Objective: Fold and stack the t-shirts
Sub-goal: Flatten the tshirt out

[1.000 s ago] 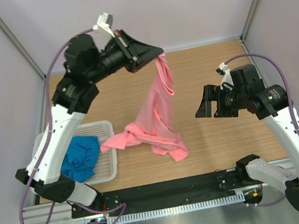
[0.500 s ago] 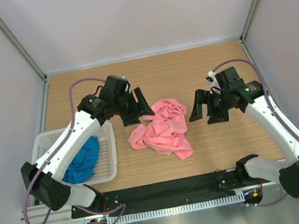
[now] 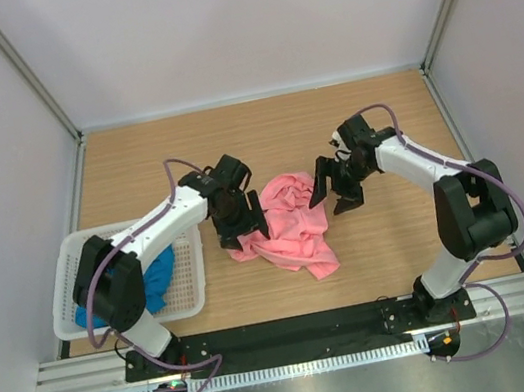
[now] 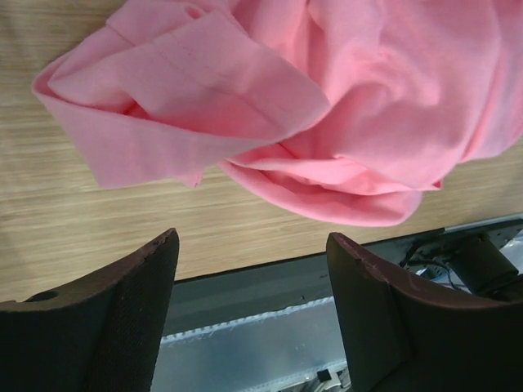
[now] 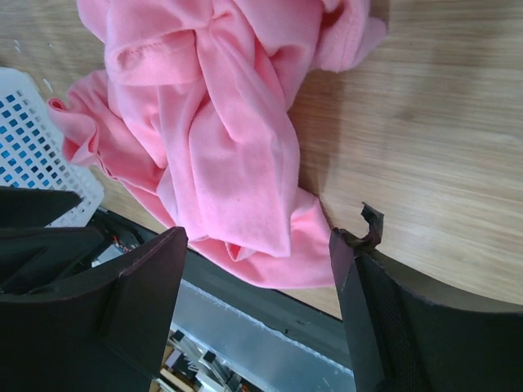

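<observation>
Crumpled salmon-pink fabric t-shirt (image 3: 289,224) lies heaped on the wooden counter (image 3: 381,124), its longer run far-to-near, between both arms; left tool (image 3: 245,233) released at its left edge; right tool (image 3: 331,198) released just beside its far-right edge; bright blue t-shirt (image 3: 162,274) sits in the white perforated plastic basket (image 3: 191,275).

Blue t-shirt (image 3: 161,275) partly hidden behind left arm (image 3: 152,234); pink t-shirt (image 4: 343,98) cut off at 12 o'clock in both wrist views.
</observation>
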